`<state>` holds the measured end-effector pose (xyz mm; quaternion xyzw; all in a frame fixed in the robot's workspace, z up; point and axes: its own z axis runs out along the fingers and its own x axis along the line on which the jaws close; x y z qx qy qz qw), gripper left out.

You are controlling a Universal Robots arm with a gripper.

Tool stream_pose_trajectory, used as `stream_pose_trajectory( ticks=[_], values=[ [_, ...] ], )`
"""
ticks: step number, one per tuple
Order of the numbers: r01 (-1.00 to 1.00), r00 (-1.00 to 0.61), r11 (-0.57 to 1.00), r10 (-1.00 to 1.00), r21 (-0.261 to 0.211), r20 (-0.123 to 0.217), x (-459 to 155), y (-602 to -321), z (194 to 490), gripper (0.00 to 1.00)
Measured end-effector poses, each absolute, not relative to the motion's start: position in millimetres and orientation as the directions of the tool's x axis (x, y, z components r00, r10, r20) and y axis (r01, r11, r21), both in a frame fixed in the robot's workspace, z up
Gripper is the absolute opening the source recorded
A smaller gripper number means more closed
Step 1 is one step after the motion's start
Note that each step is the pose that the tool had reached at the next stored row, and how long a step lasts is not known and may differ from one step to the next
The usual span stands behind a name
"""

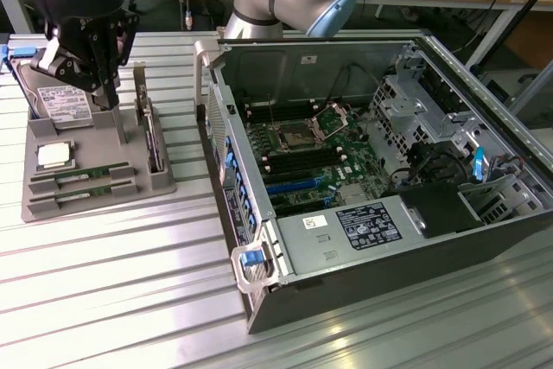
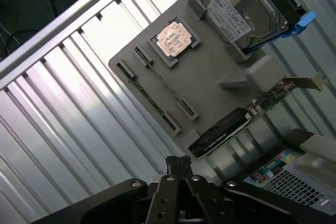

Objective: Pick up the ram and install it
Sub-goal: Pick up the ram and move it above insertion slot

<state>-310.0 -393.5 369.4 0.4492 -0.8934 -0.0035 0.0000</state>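
Note:
Two green ram sticks (image 1: 84,176) lie in the front slots of a grey holder tray (image 1: 104,149) at the exterior view's left. In the wrist view one ram stick (image 2: 148,97) shows edge-on in its slot on the tray (image 2: 210,72). My gripper (image 1: 109,97) hangs above the tray's rear part, near the hard drive and well above the ram. Its fingers are shut together with nothing between them, and in the wrist view the gripper (image 2: 177,162) points down towards the tray's edge.
On the tray also sit a silver processor chip (image 1: 54,155), a hard drive (image 1: 60,97) and an upright card (image 1: 154,136). An open computer case (image 1: 259,265) with its motherboard (image 1: 302,144) lies at the exterior view's right on the slatted metal table (image 1: 112,283).

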Motion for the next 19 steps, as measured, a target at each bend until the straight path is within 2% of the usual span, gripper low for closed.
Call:
stream_pose_trajectory(
  ticks=[19],
  values=[
    [-0.907, -0.422, 0.422, -0.907, 0.004, 0.001, -310.0, -393.4, 369.2, 0.11]
  ],
)
